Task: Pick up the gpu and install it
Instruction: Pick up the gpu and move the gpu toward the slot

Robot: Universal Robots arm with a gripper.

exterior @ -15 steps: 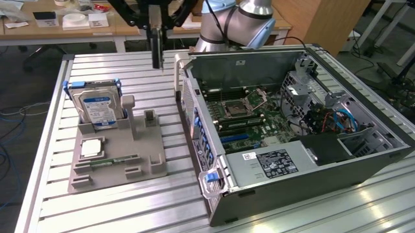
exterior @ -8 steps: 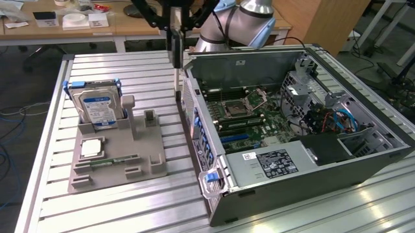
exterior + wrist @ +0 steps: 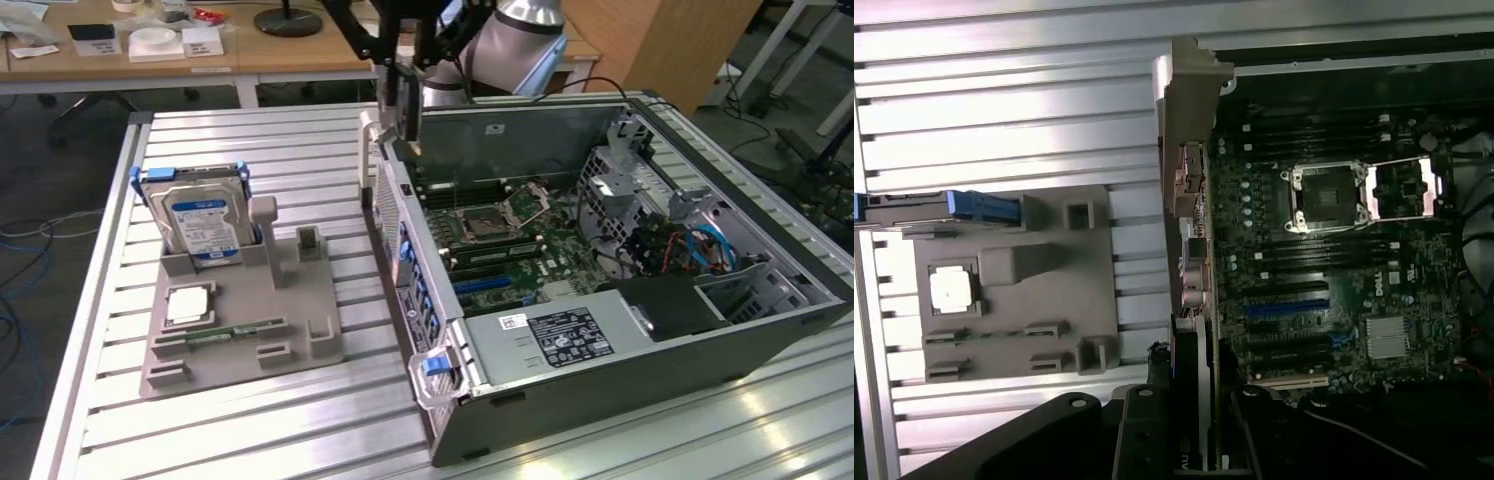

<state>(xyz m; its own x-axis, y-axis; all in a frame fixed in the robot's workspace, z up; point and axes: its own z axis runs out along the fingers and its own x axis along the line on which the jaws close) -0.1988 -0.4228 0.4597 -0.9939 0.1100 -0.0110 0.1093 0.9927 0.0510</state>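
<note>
Tool: we see the tool (image 3: pixel 398 60) closed narrowly on the top edge of the gpu, one finger on either face of the card.
Gpu: the gpu (image 3: pixel 400 105) hangs upright in the air under the tool, its gold contact edge turned down, just above the rear wall of the computer case near its far corner; we cannot tell whether it touches that wall.
Computer case: the computer case (image 3: pixel 601 375) lies on its side with the panel off, at the exterior view's right.
Motherboard: the motherboard (image 3: pixel 514 260) faces up inside, with the socket (image 3: pixel 483 218) open and blue and black slots below it.
Power supply: a grey power supply (image 3: pixel 567 335) sits at the case's near end.
Holder: a grey holder (image 3: pixel 300 300) lies at the exterior view's left, well apart from the tool.
Hard drive: a hard drive (image 3: pixel 200 215) stands upright at the holder's far end.
Processor: a silver processor (image 3: pixel 187 303) lies flat in a recess.
Memory stick: a green memory stick (image 3: pixel 238 331) lies just beside it.
Table: a slatted metal table (image 3: pixel 267 140) carries everything.
</note>
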